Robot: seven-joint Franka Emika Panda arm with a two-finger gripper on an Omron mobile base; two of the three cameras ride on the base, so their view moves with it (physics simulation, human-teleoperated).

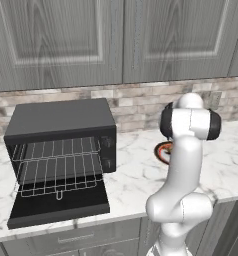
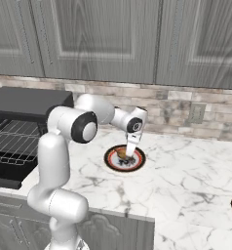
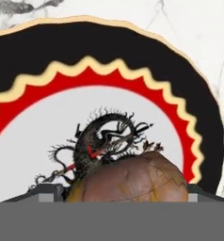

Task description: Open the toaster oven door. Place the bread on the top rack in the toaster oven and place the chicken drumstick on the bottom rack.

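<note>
end effector (image 2: 129,155) jaws wide, straddling, not clamped | chicken drumstick (image 3: 132,181) directly below between tips, on plate (image 3: 48,56) | long axis unclear

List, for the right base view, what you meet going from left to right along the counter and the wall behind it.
Toaster oven with its door down → robot arm → plate with the gripper over it → wall socket.
</note>
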